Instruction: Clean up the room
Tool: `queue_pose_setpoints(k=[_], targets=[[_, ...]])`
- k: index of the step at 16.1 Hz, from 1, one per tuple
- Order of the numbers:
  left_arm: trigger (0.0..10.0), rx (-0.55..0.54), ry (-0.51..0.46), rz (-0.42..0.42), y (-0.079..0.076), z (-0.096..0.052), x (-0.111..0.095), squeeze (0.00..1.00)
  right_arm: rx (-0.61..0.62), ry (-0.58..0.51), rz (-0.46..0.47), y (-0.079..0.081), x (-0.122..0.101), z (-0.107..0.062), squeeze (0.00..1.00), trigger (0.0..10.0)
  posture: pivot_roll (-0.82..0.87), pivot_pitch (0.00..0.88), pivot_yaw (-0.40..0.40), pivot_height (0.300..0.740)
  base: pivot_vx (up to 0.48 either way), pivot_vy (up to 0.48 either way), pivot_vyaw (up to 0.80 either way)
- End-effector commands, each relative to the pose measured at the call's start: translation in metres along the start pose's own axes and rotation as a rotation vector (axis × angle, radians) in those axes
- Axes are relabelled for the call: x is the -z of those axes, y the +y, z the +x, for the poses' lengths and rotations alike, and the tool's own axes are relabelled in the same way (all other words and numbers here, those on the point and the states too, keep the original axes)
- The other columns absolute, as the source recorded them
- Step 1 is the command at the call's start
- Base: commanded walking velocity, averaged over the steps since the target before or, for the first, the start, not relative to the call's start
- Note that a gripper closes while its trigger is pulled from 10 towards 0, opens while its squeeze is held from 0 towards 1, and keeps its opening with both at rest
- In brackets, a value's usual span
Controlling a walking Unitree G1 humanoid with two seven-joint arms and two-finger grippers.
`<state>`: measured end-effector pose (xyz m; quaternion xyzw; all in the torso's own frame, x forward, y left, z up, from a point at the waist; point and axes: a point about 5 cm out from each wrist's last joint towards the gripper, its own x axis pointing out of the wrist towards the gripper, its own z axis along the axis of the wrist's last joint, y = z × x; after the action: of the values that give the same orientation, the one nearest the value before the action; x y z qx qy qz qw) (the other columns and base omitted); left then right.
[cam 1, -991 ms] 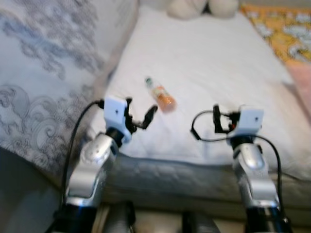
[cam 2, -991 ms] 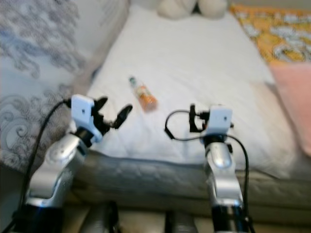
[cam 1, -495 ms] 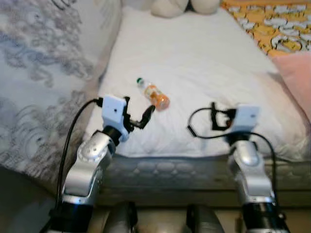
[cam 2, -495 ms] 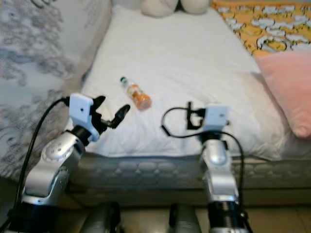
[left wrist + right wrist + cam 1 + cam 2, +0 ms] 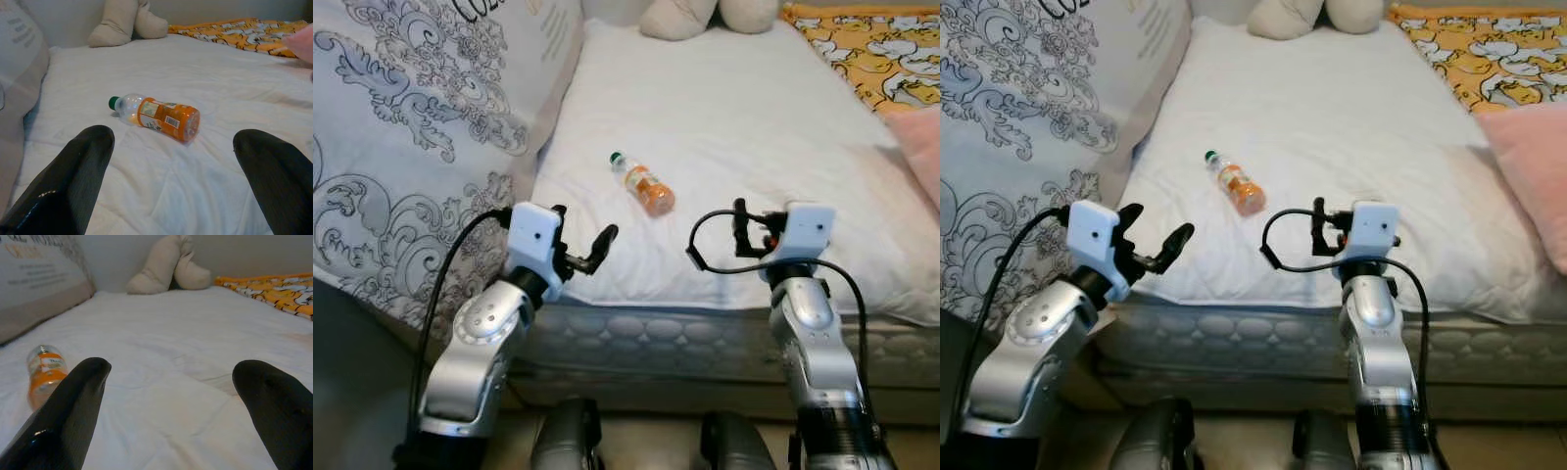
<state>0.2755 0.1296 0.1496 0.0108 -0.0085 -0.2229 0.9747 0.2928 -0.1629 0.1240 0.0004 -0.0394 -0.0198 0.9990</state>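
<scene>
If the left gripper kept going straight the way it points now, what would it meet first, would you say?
Most likely the orange bottle, lying on its side on the white bed, framed by the left gripper and its open fingers; depth is uncertain.

A wide bed with a white quilted cover [image 5: 724, 127] stands against a pale wall [image 5: 274, 254]. A large grey-patterned white pillow [image 5: 421, 147] leans along its left side, an orange cartoon-print blanket [image 5: 871, 54] lies at its far right, with a pink cushion [image 5: 1533, 166] nearer.

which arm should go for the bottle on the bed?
Probably left. The bottle lies centred between the open left gripper fingers in its wrist view; for the open right gripper it sits off to the side, beyond one finger.
</scene>
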Motion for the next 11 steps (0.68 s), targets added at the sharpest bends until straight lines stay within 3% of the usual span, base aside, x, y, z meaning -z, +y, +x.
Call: queue_pose_setpoints(k=[1, 3, 5, 7, 10, 11], targets=[[10.0, -0.010, -0.028, 0.003, 0.000, 0.005, -0.005, 0.00, -0.034, -0.026, -0.010, 0.012, -0.006, -0.009, 0.00, 10.0, -0.08, 0.000, 0.068, 0.640, 0.000, 0.000, 0.00], [10.0, -0.029, -0.044, -0.029, 0.000, 0.012, -0.006, 0.00, -0.038, -0.049, -0.023, 0.014, -0.009, -0.015, 0.00, 10.0, -0.10, 0.000, 0.067, 0.640, 0.000, 0.000, 0.00], [10.0, -0.061, -0.065, -0.084, 0.000, 0.024, -0.007, 0.00, 0.015, -0.065, -0.038, 0.006, -0.014, -0.003, 0.00, 10.0, -0.14, 0.000, 0.069, 0.640, 0.000, 0.000, 0.00], [10.0, -0.065, -0.059, -0.046, -0.002, 0.026, -0.006, 0.00, 0.017, -0.067, -0.051, 0.006, -0.018, 0.001, 0.00, 10.0, -0.14, 0.000, 0.072, 0.640, 0.000, 0.000, 0.00], [10.0, -0.072, -0.056, -0.049, 0.000, 0.016, -0.006, 0.00, 0.001, -0.072, -0.060, 0.008, -0.019, 0.009, 0.00, 10.0, -0.08, 0.000, 0.085, 0.640, 0.000, 0.000, 0.00], [10.0, -0.074, -0.052, -0.034, 0.001, 0.009, -0.007, 0.00, -0.006, -0.067, -0.058, 0.008, -0.018, 0.018, 0.00, 10.0, -0.05, 0.000, 0.089, 0.640, 0.480, 0.000, 0.00]])
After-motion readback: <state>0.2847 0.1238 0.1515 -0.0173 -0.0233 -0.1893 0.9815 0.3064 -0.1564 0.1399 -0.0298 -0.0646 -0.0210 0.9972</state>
